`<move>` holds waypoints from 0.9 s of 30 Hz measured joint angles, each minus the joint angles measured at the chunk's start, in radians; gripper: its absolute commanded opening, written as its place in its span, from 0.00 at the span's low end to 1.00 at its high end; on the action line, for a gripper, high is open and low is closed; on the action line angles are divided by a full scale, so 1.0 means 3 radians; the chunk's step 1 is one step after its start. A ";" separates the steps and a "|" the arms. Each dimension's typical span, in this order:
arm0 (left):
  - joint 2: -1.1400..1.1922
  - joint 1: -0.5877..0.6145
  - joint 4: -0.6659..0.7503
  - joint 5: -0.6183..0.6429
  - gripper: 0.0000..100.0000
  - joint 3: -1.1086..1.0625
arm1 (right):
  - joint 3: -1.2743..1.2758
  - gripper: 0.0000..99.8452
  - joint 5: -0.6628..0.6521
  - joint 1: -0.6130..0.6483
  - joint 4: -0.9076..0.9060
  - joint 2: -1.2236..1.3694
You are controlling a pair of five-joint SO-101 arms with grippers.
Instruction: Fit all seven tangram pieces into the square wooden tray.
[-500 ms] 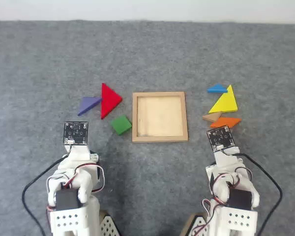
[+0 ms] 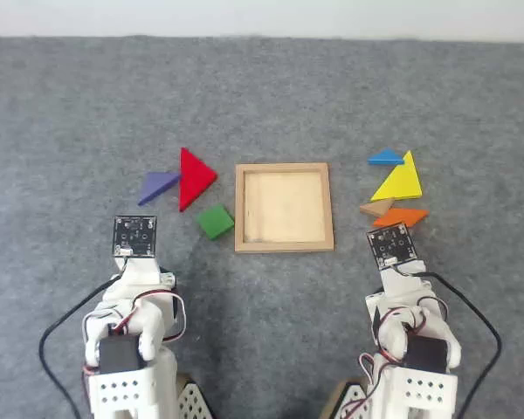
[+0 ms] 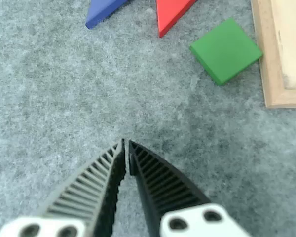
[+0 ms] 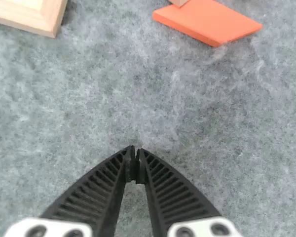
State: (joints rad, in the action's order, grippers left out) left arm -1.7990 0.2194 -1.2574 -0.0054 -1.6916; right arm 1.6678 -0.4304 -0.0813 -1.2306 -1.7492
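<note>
Seven pieces loose, zero in the tray (image 2: pixel 239 208) so far. Looks like the very start, first pick not yet made. Tray sitting empty in the middle of the frame on the grey fuzzy surface (image 2: pixel 262 96): pale wood, raised rim, bare flat floor inside.

Left of the tray: red triangle (image 2: pixel 192 177), a big one, with a purple slanted piece (image 2: pixel 157 185) just beside its left edge. Below those, a green square (image 2: pixel 215 221), sat at a slant right by the tray's lower left corner.

Right of the tray: yellow triangle (image 2: pixel 400 182), also big, with a small blue triangle (image 2: pixel 385 158) at its upper left. Tan triangle (image 2: pixel 375 208) and orange piece (image 2: pixel 400 216) tucked underneath, touching or near enough, hard to call.

Left claw (image 3: pixel 127 145) pinched together, barely a sliver between the tips, holding nothing, parked over bare surface short of the green square. Right claw (image 4: pixel 136 150) same deal: closed, empty, over bare surface near the orange piece.

Next move, best guess: open one claw, drop over the nearest piece (green square on the left, orange piece on the right) and grab it by the edges. Probably smarter to seat the two big triangles first, to avoid boxing them out with the small bits. Thin flat pieces on fuzzy carpet, so likely a fiddly pinch.
</note>
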 measured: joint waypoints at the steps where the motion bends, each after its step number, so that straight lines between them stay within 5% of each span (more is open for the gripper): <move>1: 0.0000 0.0000 0.0000 0.0000 0.01 0.0000 | 0.0000 0.01 0.0000 0.0000 0.0000 0.0000; 27: 0.0000 -0.0072 0.0000 0.0000 0.01 0.0000 | 0.0000 0.01 0.0000 0.0000 0.0000 0.0000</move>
State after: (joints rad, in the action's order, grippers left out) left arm -1.7990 0.1979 -1.2574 -0.0054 -1.6916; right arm 1.6678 -0.4304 -0.0813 -1.2306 -1.7492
